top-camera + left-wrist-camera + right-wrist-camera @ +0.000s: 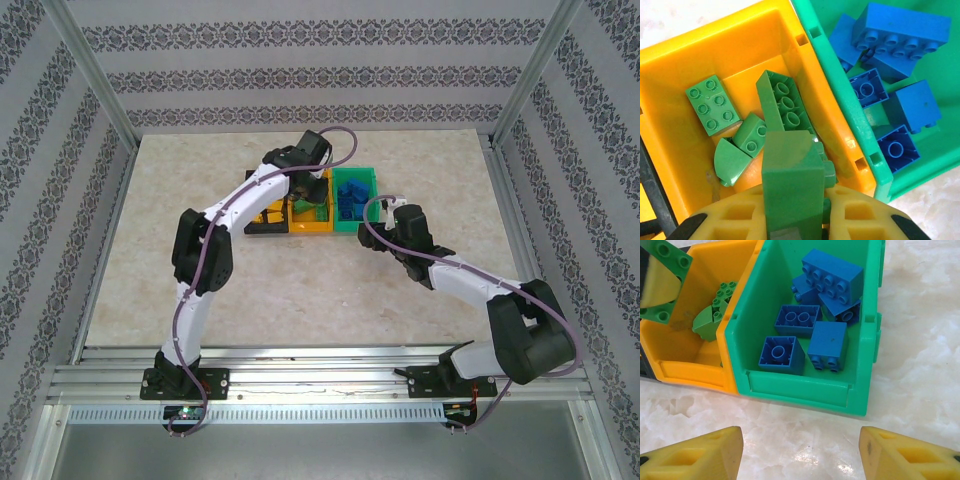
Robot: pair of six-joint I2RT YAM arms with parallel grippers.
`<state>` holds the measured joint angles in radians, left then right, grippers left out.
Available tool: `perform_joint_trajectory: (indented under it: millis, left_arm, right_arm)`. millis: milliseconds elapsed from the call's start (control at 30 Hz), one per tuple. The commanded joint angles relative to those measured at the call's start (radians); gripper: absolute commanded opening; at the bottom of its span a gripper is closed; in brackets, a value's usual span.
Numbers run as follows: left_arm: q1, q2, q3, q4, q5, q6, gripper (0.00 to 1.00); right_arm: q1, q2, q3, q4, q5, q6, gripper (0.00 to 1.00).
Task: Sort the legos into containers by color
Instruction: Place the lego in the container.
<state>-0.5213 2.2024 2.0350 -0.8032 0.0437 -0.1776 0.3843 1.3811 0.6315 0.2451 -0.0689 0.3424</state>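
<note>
1. Table [244, 261]: it carries the three containers in a row, touching side by side. Every lego you can make out is either in a bin or in a gripper, so judge the sort as nearly complete.

2. Containers:
- Black bin [262, 230], on the left. Yellow-orange legos [270, 213] show inside it, but the left arm hides most of the interior, so you cannot confirm a count.
- Orange-yellow bin [740, 45], in the middle. It holds the green legos [710, 105], several of them lying loosely.
- Green bin [800, 390], on the right. It holds the blue legos [832, 277], with about six visible.

3. Left gripper [795, 217]: it hangs over the orange-yellow bin with its jaws pinched on the held green lego [792, 182], directly above the green ones already sorted. This brick is not yet released. Dropping it here appears to be the step in hand.

4. Right gripper [800, 450]: its jaws are spread and hold nothing. It sits low over the table, just in front of the green bin.
</note>
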Motion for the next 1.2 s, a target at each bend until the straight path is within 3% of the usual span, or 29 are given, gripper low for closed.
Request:
perform_joint_trajectory:
  millis: [0, 100, 167, 400, 733, 1167]
  left_arm:
    - [0.01, 0.028, 0.036, -0.037, -0.015, 0.034, 0.29]
    - [0.01, 0.027, 0.034, -0.031, -0.014, 0.028, 0.54]
    - [0.01, 0.011, 0.024, -0.028, -0.022, 0.023, 0.59]
    - [0.01, -0.152, -0.196, 0.147, -0.01, 0.001, 0.61]
    - [0.019, -0.507, -0.736, 0.597, -0.043, -0.062, 0.58]
    - [0.112, -0.928, -1.258, 0.93, -0.194, -0.121, 0.51]
  right_arm:
    - [0.003, -0.021, -0.012, 0.032, -0.005, 0.018, 0.63]
    - [0.002, -0.019, -0.011, 0.031, -0.008, 0.02, 0.63]
    - [0.002, -0.023, -0.012, 0.032, -0.007, 0.02, 0.63]
    - [0.001, -0.027, -0.015, 0.032, -0.013, 0.024, 0.64]
    - [-0.002, -0.004, -0.01, 0.037, -0.008, 0.024, 0.64]
    - [-0.005, 0.006, -0.009, 0.037, 0.032, -0.002, 0.63]
